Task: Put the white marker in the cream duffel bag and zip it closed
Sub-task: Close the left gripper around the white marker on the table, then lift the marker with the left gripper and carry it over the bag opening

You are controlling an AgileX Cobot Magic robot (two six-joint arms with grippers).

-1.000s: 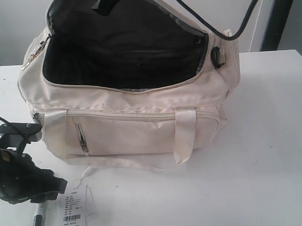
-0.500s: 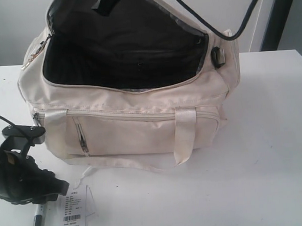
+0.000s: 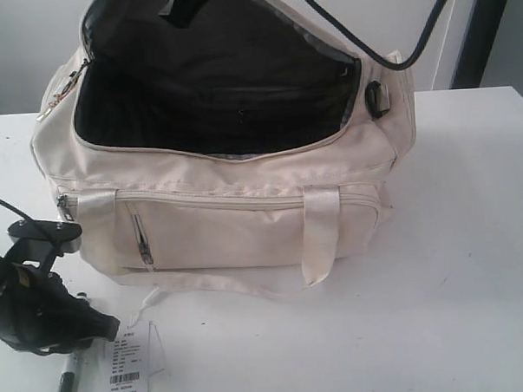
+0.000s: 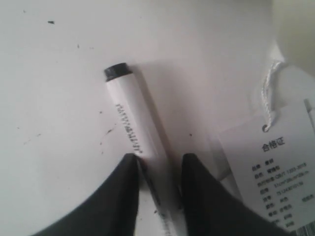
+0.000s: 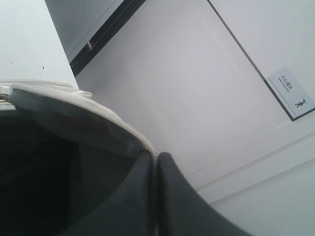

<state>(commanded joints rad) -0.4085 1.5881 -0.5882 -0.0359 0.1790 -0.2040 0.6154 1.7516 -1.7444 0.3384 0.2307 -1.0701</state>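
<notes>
The marker lies flat on the counter in front of the bag, on the left arm's side, just beside a paper tag (strung on white cord). The left tool stands over it, fingers apart, one on each side of the barrel. The right tool is pressed together on the bag's upper rim. The bag gapes open, black lining showing.
</notes>
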